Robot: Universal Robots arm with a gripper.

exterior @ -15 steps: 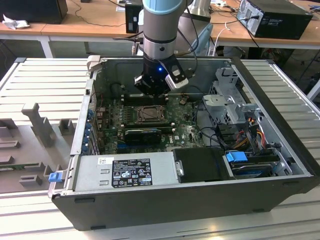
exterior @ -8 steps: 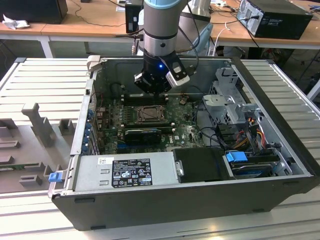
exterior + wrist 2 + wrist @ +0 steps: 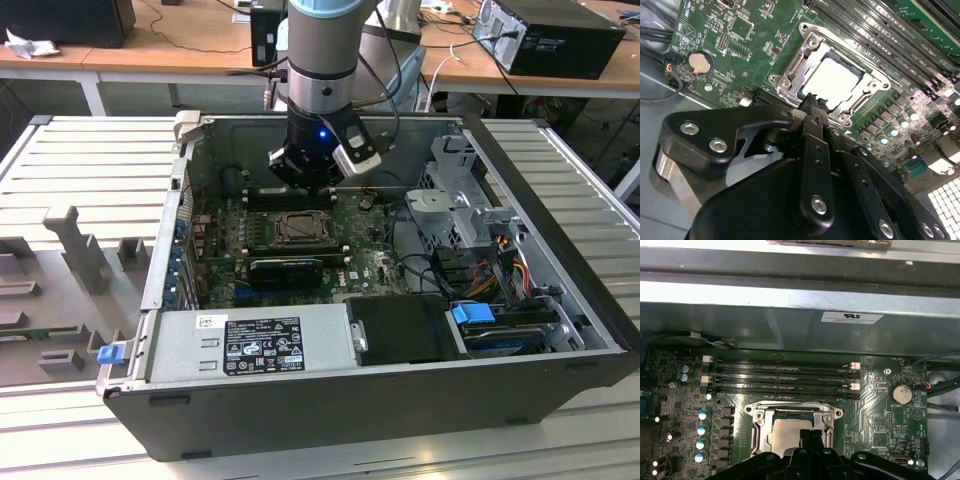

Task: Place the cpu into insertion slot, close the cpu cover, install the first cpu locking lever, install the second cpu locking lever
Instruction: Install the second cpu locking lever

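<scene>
we see the cpu (image 3: 832,79) seated in the insertion slot (image 3: 867,75) mid-motherboard (image 3: 735,45), the cpu cover (image 3: 790,75) shut over it. the gripper (image 3: 812,100) hovers at its edge, jaws closed, holding nothing.

Grey power supply (image 3: 255,345) along the case's near wall; blue latch (image 3: 473,313); coin battery (image 3: 901,393).

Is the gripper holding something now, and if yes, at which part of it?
Nothing is held, as far as shows. The gripper hangs just above the cpu cover, which lies closed over the cpu in its socket.
</scene>
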